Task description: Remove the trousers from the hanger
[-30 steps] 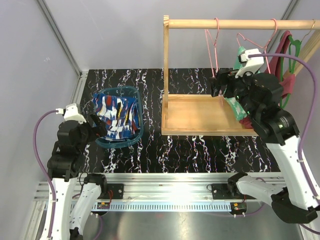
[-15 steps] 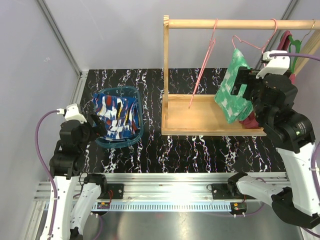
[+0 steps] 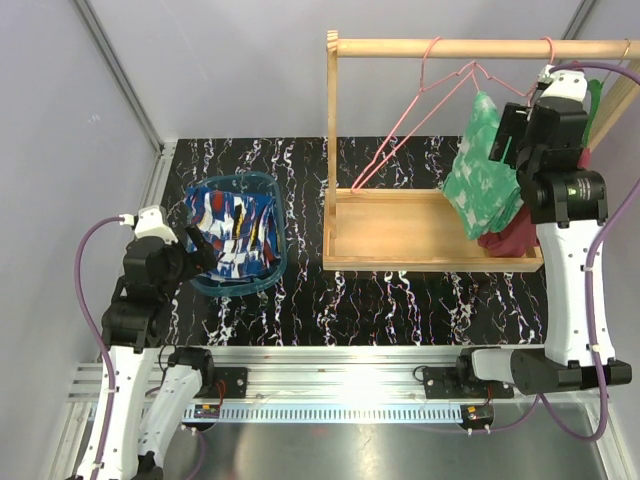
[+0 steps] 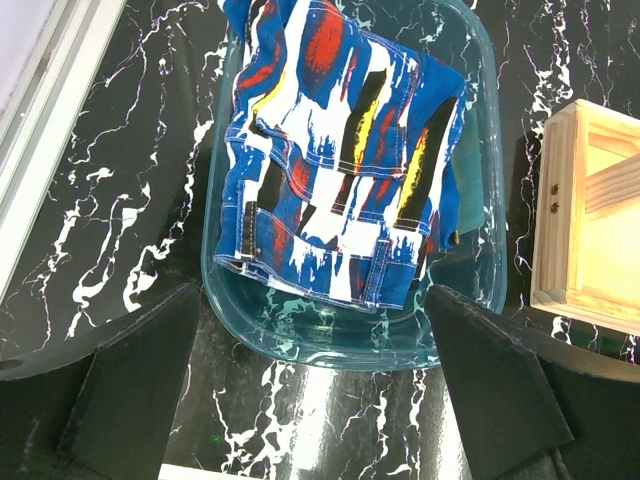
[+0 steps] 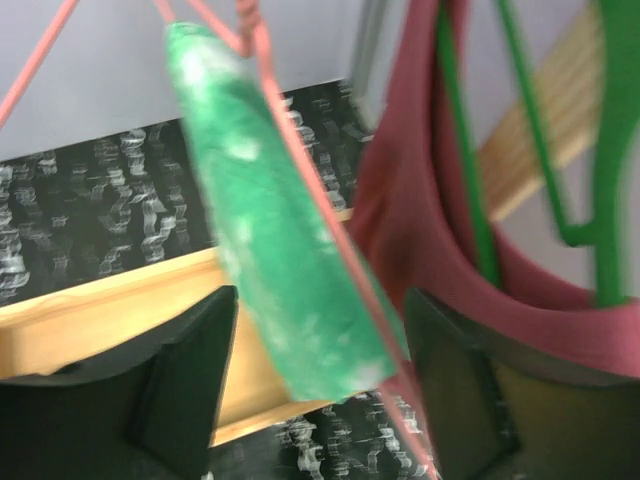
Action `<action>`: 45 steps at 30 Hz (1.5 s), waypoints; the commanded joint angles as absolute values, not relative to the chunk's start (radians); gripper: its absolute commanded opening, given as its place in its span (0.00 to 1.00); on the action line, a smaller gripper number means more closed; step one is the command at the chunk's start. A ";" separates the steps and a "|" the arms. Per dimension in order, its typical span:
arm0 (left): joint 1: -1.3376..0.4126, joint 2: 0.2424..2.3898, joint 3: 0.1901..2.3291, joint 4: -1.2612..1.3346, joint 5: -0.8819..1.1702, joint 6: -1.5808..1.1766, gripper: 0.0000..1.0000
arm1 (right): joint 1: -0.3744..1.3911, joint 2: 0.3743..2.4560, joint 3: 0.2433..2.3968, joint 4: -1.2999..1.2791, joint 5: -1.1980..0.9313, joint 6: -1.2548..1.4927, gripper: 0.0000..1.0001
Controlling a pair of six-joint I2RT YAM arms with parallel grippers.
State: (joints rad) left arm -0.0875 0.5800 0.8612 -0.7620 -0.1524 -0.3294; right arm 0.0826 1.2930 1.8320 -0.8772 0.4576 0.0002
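My gripper (image 5: 320, 385): jaws spread, green trousers (image 5: 280, 270) on pink hanger (image 5: 300, 165) hanging between them, blurred. Maroon top (image 5: 400, 220) on green hanger (image 5: 610, 150) just right.

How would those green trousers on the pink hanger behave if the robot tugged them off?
The green trousers drape in soft folds over the pink hanger, so they would probably go floppy and sag. They look like thin cloth, probably light. The hanger hangs by its hook from the wooden rail, so it may swing when pulled.
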 commanded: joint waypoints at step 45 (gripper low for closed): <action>-0.104 0.575 0.850 -0.710 -0.118 -0.324 0.99 | 0.058 1.226 1.879 -0.825 0.080 -0.025 0.00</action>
